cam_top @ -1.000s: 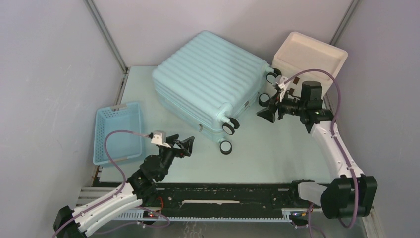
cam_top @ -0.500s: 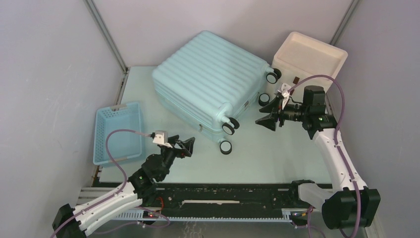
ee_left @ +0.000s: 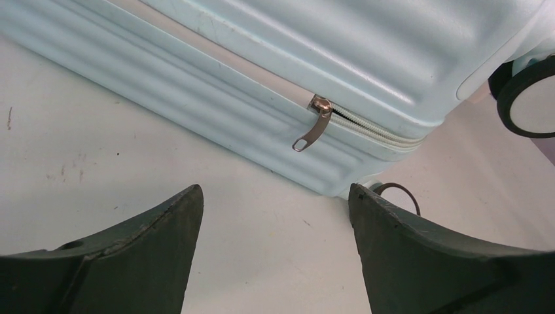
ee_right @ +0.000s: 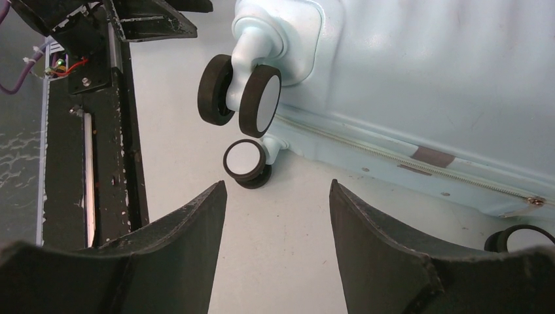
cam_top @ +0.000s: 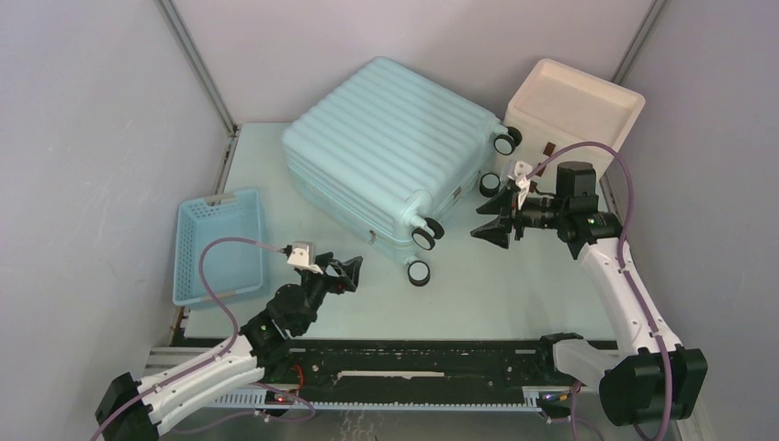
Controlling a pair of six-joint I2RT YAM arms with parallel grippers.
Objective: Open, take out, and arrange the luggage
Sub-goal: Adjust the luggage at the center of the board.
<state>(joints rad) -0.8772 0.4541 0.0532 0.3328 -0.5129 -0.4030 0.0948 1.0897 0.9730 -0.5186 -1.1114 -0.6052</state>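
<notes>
Both open, left tool (cam_top: 348,273) and right tool (cam_top: 480,222) flank the luggage (cam_top: 386,138), apart.

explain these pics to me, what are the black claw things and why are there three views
This is a robot with two arms bolted at the near edge of a table. The wide picture comes from a fixed camera above and behind the arms. The other two come from small cameras on the wrists, so the dark wedges at the bottom are each arm's own two fingers. On the table are a mint suitcase with its lid down, a blue basket and a cream box. The left gripper faces the suitcase's zip pull. The right gripper faces its wheels. Both are open and hold nothing.
</notes>
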